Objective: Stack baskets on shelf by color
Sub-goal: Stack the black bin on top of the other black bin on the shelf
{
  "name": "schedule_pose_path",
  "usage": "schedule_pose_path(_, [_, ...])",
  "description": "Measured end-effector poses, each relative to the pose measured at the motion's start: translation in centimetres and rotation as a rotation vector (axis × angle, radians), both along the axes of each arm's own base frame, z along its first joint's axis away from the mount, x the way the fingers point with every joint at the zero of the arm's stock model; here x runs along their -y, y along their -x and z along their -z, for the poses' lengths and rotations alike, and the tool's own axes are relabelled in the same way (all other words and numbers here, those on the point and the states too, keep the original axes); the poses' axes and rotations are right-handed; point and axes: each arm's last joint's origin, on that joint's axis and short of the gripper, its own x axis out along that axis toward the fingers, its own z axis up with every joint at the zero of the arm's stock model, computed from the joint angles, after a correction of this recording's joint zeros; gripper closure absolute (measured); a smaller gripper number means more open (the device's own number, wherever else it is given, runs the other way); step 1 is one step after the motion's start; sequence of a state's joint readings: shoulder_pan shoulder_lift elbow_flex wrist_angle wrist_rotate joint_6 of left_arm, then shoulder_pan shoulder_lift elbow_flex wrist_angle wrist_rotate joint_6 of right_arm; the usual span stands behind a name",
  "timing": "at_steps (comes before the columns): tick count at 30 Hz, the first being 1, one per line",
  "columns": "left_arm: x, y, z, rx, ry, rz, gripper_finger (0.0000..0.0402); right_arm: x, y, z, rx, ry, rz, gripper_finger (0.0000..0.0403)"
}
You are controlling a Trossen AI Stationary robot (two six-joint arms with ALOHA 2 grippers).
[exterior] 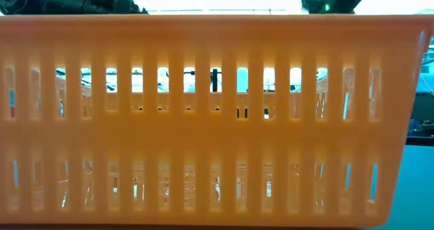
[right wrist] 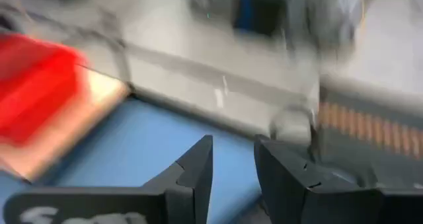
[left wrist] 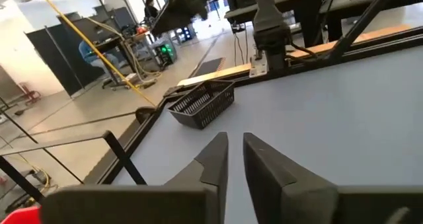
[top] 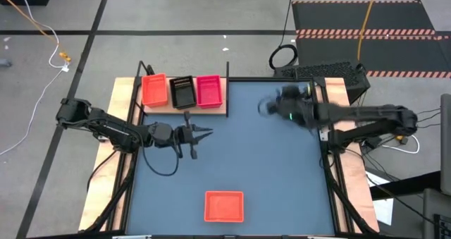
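The light-wood shelf stands at the table's far left and holds an orange basket, a black basket and a pink-red basket side by side. Another orange basket stands on the table at the near edge and fills the low view. A black basket stands on the table by the far edge. My right gripper hovers above it, blurred, open and empty. My left gripper is near the shelf's front, empty, its fingers a narrow gap apart.
The shelf's thin black posts stand at its corners. The table's middle is bare blue-grey surface. Light-wood side rails run along the table's left and right edges. A person shows far off in the room.
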State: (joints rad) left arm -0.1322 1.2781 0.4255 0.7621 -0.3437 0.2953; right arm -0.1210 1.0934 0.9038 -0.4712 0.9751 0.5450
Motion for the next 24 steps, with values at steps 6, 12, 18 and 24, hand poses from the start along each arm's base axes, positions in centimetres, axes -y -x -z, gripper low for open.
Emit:
schedule_pose_path(6, [-0.3,-0.1,0.0,0.005,-0.024,-0.013,0.0295,5.3,5.0,-0.1,-0.106,-0.296,0.225,0.0292])
schedule_pose_path(12, [-0.6,-0.1,0.1,-0.006,-0.024,-0.023,0.0249,6.8,7.8,4.6,-0.148,-0.607,0.275,0.0279])
schedule_pose_path(18, [-0.5,-0.1,0.1,-0.006,-0.024,-0.023,0.0211,7.3,9.5,8.8,-0.185,-0.742,0.299,0.0273])
schedule_pose_path(24, [-0.5,-0.1,0.1,-0.009,-0.037,-0.022,0.0191,7.2,11.1,9.3,-0.250,-0.825,0.364,0.0273])
